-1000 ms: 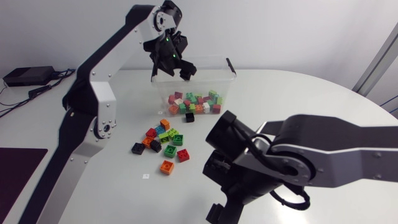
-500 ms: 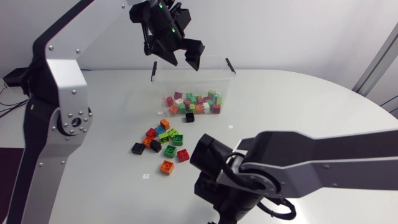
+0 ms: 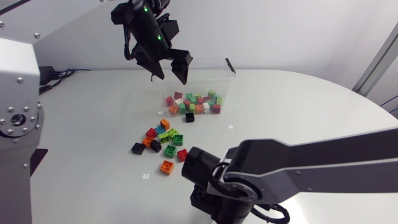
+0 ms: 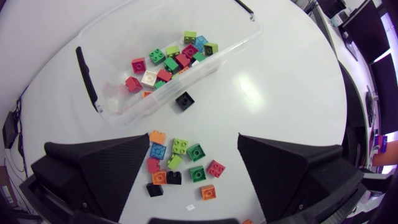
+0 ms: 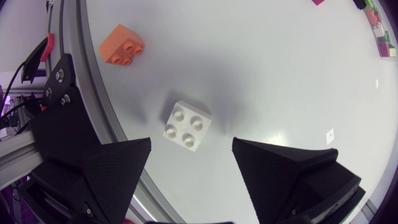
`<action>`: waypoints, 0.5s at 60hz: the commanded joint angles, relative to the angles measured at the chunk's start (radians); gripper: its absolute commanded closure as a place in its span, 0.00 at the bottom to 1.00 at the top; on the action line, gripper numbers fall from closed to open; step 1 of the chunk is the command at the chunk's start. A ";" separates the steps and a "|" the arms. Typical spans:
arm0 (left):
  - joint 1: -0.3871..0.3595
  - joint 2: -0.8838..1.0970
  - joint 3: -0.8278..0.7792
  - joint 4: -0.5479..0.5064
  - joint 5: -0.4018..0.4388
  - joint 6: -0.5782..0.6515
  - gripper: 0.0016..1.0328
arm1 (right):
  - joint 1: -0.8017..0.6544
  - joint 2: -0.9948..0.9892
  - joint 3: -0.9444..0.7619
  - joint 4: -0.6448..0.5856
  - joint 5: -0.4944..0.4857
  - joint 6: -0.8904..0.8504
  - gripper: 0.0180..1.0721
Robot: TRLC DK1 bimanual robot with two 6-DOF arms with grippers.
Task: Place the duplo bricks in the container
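**Duplo bricks partly in the container, partly loose on the table; both grippers open and empty**

Duplo bricks (image 3: 194,102) in red, green, orange, white and pink lie heaped in the clear container (image 3: 227,65), which stands toward the far edge of the table (image 3: 298,106). One black brick (image 3: 189,117) sits on the table just beside the container's near wall. A cluster of loose bricks (image 3: 163,138) lies nearer the middle of the table, with a few strays around it on the side toward the near edge.

The left gripper (image 3: 169,72) hangs above the container's left end with its fingers spread wide and nothing between them. Its own view looks straight down on both the container and the loose cluster.

The right arm (image 3: 292,171) crosses the table's near edge and hides its gripper from above. In the right wrist view the right gripper (image 5: 191,144) has its fingers apart, touching nothing. A white brick (image 5: 187,125) lies studs-up on the table just ahead of the gap, close to the table's edge. An orange brick (image 5: 121,44) lies farther ahead along that same edge, apart from the white one.
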 commanded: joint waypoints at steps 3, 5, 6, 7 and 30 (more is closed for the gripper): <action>0.001 -0.103 -0.140 0.045 -0.016 0.005 0.04 | 0.008 0.037 0.038 -0.030 0.002 0.027 0.12; 0.001 -0.131 -0.183 0.072 -0.033 0.005 0.04 | 0.013 0.043 0.044 -0.034 0.002 0.030 0.12; 0.001 -0.140 -0.196 0.083 -0.041 0.005 0.04 | 0.014 0.046 0.047 -0.034 0.002 0.030 0.12; 0.001 -0.151 -0.215 0.095 -0.050 0.005 0.04 | 0.016 0.049 0.050 -0.037 0.003 0.033 0.12; -0.009 -0.434 -0.661 0.324 -0.133 0.078 0.04 | 0.030 0.128 0.108 -0.067 0.019 0.053 0.29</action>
